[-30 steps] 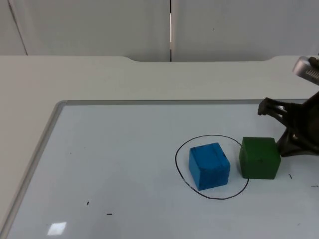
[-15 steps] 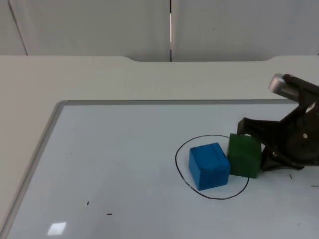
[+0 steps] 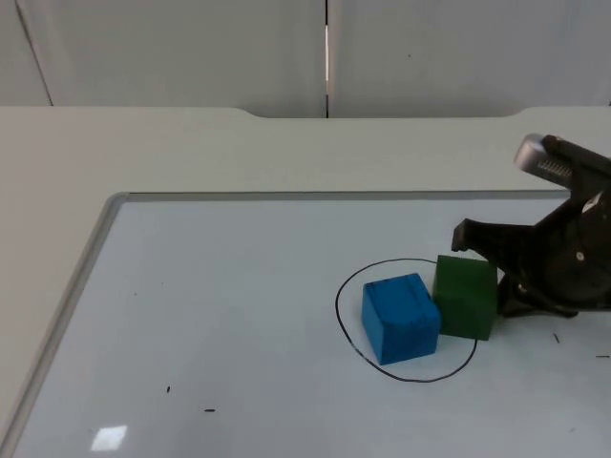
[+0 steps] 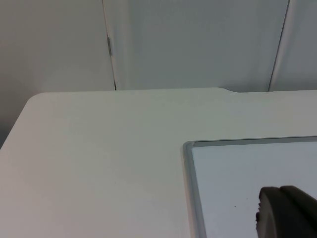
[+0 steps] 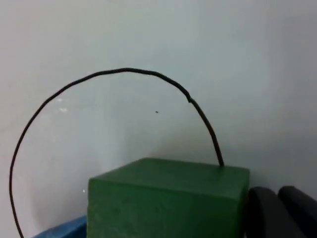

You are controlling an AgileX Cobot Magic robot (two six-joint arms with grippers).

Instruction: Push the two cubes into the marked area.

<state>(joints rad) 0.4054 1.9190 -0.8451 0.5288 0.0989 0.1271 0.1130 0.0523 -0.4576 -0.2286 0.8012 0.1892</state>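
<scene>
Top view: black hand-drawn circle (image 3: 406, 320) on a pale whiteboard (image 3: 220, 315) lying on the white table (image 3: 191, 153), grey partition wall (image 3: 191, 48) at the far edge; blue cube (image 3: 401, 318) fully inside the circle, toward its left half; green cube (image 3: 466, 297) touching the blue cube's right side, slightly turned, mostly inside the ring with its right edge about on the line; right gripper (image 3: 492, 267) low over the board at the right, pressed up against the green cube's right face, one black finger (image 3: 477, 235) reaching past the cube's far right corner, the other down by its near right corner; fingers spread apart, wider than the cube's side, nothing clamped between them. Right wrist view: green cube (image 5: 168, 198) close up, its top face flat and level, a sliver of the blue cube (image 5: 64, 229) beyond it, the circle's line (image 5: 124, 71) arching over the bare board behind both, a black fingertip (image 5: 277, 210) just beside the green cube's edge. Left wrist view: whiteboard corner with its metal frame (image 4: 190, 183), white table (image 4: 99, 158) around it, partition wall (image 4: 198, 44) beyond; left gripper (image 4: 287, 213) waiting well away from the cubes, a dark fingertip visible, cannot tell whether spread or closed.
</scene>
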